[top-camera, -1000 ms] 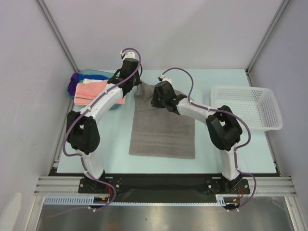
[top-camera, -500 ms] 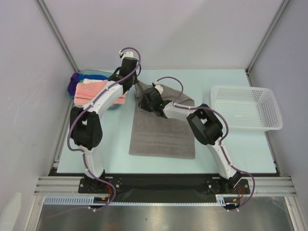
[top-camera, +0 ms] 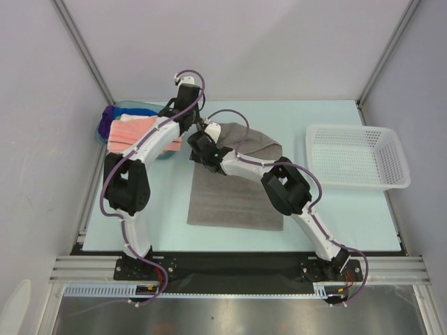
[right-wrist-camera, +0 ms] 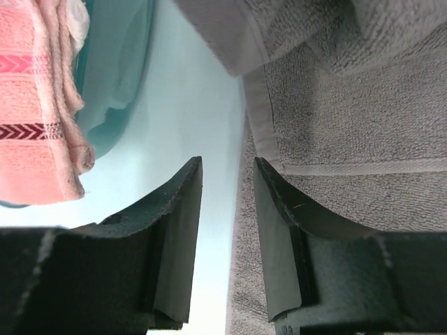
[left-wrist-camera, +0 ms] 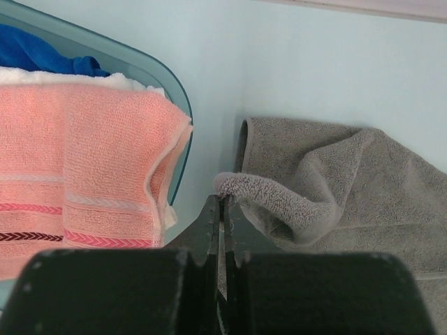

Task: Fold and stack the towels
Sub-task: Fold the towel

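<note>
A: What has just changed for us?

B: Our right end effector (right-wrist-camera: 228, 167) has swung across to the far-left corner of the grey towel (top-camera: 234, 199). Its jaws stand apart with nothing between them, one finger over the hem and the other over bare surface (top-camera: 349, 216).

A: And the left?

B: Our left end effector (left-wrist-camera: 223, 204) is clamped tight on a rolled lip of that same corner. It is just beside the translucent blue tub (left-wrist-camera: 171, 84), which has the salmon pink towel (left-wrist-camera: 84, 167) draped over it.

A: Where does that leave the towel?

B: Most of it lies flat in the middle of the surface. The far edge is humped up and rumpled towards the right.

A: Against a second ago?

B: Then our right arm sat over the middle of the far edge, and the far-right corner was already rumpled. Now it reaches farther left and more of that far strip shows. Our left arm has hardly shifted.

A: Meaning?

B: We judge we're regrasping, not folding yet. The right seems to be seeking a new hold, and the bunched edge will likely need smoothing first.
</note>
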